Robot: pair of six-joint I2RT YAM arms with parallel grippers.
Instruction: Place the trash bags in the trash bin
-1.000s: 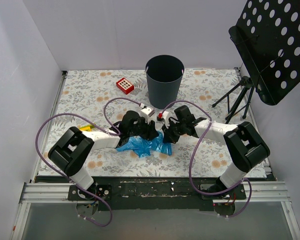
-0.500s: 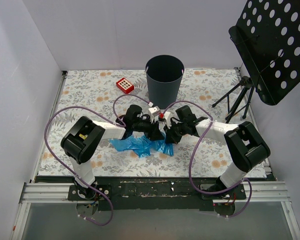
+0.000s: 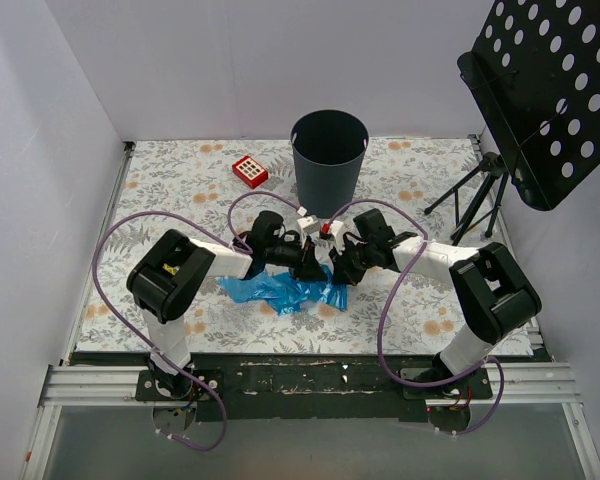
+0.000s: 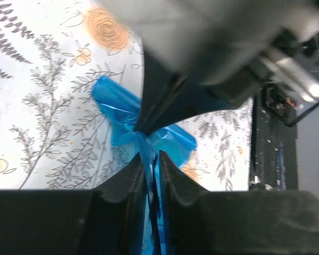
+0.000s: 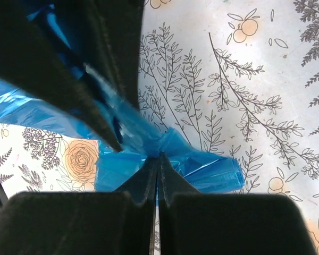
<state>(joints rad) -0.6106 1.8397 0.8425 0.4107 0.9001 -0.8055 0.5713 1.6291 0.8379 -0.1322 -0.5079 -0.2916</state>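
The blue trash bag (image 3: 280,291) lies crumpled on the flowered cloth in front of the two arms. My left gripper (image 3: 315,268) is shut on a gathered strip of the bag (image 4: 128,123), with film between its jaws. My right gripper (image 3: 337,275) is shut on the same bag (image 5: 202,167), pinching it at the tips, right next to the left gripper's finger (image 5: 69,79). The two grippers meet over the bag's right end. The dark navy trash bin (image 3: 328,155) stands upright behind them, open at the top.
A red-and-white keypad tile (image 3: 249,171) lies left of the bin. A black perforated music stand (image 3: 545,95) on a tripod stands at the right. A small yellow block (image 3: 173,256) peeks out by the left arm. Purple cables arc over both arms.
My left arm has swung rightward and its gripper has closed in on the right gripper at the bag's right end. The bag has been dragged and stretched a little. The right arm has barely moved.
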